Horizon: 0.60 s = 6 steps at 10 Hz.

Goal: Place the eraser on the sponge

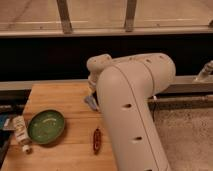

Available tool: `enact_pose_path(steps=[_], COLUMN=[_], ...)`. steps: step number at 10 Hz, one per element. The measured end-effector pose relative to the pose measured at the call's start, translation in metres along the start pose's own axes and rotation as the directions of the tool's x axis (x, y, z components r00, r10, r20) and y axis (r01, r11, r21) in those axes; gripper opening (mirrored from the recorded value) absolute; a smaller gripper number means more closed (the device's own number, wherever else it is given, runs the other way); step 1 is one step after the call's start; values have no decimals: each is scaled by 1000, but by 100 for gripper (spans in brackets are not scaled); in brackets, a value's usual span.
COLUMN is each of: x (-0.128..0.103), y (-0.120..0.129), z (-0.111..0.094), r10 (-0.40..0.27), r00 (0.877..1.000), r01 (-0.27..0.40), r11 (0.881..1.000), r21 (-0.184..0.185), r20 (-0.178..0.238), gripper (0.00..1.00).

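The sponge [90, 103] shows only as a light-blue sliver on the wooden table [55, 97], just left of my big white arm [132, 110]. My gripper [92, 89] hangs down from the wrist right above that sliver, mostly hidden behind the arm. The eraser is hidden from this view.
A round green plate [45, 126] lies at the table's front left. A white tube [20, 131] and a small white cap [26, 148] sit by the left edge. A dark red-brown oblong item [96, 139] lies near the front, beside the arm. Speckled floor [185, 135] is on the right.
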Motion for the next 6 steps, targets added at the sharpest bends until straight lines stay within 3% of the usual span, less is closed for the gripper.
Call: enact_pose_path(steps=[6], x=[3], y=[11], z=[-5], r10=[-31], r00=[1000], r01=[31], r11=[999], r21=[-6], r20=[4], gripper=[80])
